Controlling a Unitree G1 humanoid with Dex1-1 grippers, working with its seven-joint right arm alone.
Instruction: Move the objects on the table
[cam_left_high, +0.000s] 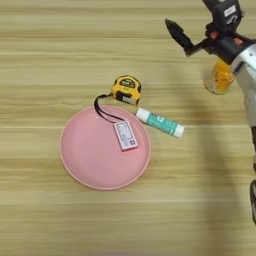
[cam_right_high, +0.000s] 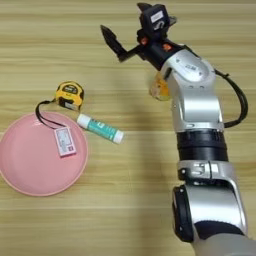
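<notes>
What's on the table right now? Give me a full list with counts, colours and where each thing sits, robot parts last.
plate: 1, pink, round, on the table left of centre.
card: 1, white and pink, lying on the plate near its upper right rim.
tape measure: 1, yellow and black, on the table just above the plate; its black strap loops down onto the plate toward the card.
tube: 1, white with teal label, lying on its side right of the plate, below the tape measure.
juice bottle: 1, orange, far right, partly hidden by the arm.
table: 1, light-brown wood.
right gripper: 1, black fingers spread apart, holding nothing, above the bottle.
forearm: 1, silver, coming in from the bottom right.
</notes>
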